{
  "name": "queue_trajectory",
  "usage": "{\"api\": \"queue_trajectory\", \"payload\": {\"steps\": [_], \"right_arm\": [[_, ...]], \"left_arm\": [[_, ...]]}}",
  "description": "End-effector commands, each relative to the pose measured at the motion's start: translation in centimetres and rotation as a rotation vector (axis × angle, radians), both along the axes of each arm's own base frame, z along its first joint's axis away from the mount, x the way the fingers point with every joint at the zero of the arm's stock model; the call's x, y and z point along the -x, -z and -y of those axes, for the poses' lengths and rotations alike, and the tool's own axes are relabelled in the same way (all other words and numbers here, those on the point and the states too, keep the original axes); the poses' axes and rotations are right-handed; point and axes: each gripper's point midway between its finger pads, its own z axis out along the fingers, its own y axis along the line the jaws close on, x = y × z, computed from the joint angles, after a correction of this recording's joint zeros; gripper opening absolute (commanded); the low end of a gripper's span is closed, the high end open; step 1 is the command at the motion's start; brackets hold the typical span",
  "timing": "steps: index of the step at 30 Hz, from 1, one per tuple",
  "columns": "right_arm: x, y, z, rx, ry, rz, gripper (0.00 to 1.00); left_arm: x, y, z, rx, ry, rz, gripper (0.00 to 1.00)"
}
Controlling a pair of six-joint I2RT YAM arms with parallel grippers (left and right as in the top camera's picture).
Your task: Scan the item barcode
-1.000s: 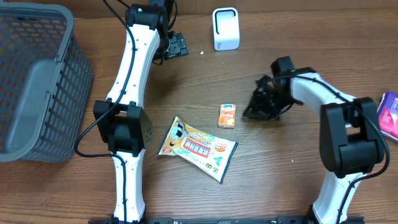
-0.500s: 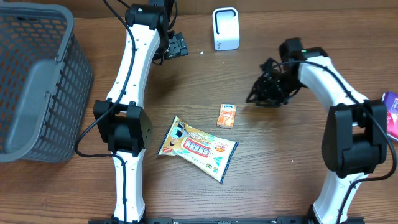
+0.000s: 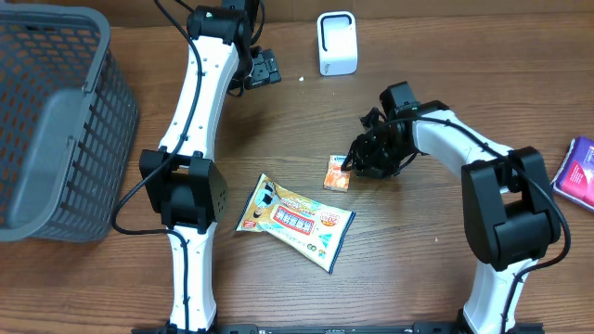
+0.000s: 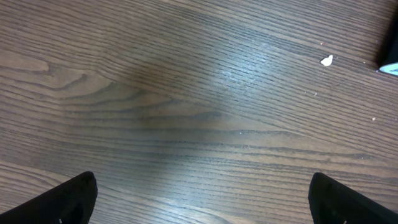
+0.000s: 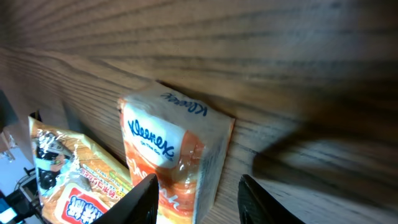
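A dark brown wooden bench with strong grain fills every view. A grey plastic basket sits at its far left, and a small white scanner stands upright at the far edge near the middle. The tissue pack, orange and white, lies on the bench around the middle, well apart from the scanner. In the right wrist view the blue word "Kleenex" can be read slanting across its white top. Just beside it lies a flat yellow snack bag with cartoon figures and red lettering too small to read. A purple packet lies at the right edge, its print illegible. The right fingers stand parted low over the bench at the tissue pack. One tip overlaps the pack's near corner and the other stands clear beside it, so they are not clamped on it. The left fingers are spread wide over bare wood near a white crumb, holding nothing, up by the scanner.
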Motion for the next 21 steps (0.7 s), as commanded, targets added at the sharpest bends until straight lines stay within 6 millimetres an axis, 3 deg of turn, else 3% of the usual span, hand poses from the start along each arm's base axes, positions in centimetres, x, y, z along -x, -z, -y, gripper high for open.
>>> {"api": "queue_trajectory", "payload": {"steps": [1, 5, 14, 17, 21], "right_arm": [[0.4, -0.6, -0.9, 0.015, 0.003, 0.012, 0.42], [0.4, 0.1, -0.9, 0.091, 0.027, 0.021, 0.41], [-0.1, 0.4, -0.4, 0.130, 0.049, 0.037, 0.04], [-0.1, -0.8, -1.6, 0.006, 0.005, 0.039, 0.04], [-0.3, -4.2, -3.6, -0.287, -0.077, 0.062, 0.04]], "left_arm": [[0.0, 0.5, -0.2, 0.000, -0.020, -0.011, 1.00], [0.0, 0.5, -0.2, 0.000, -0.021, -0.010, 1.00], [0.0, 0.5, -0.2, 0.000, -0.021, -0.010, 1.00], [0.0, 0.5, -0.2, 0.000, -0.021, -0.010, 1.00], [0.0, 0.5, -0.2, 0.000, -0.020, -0.010, 1.00]]}}
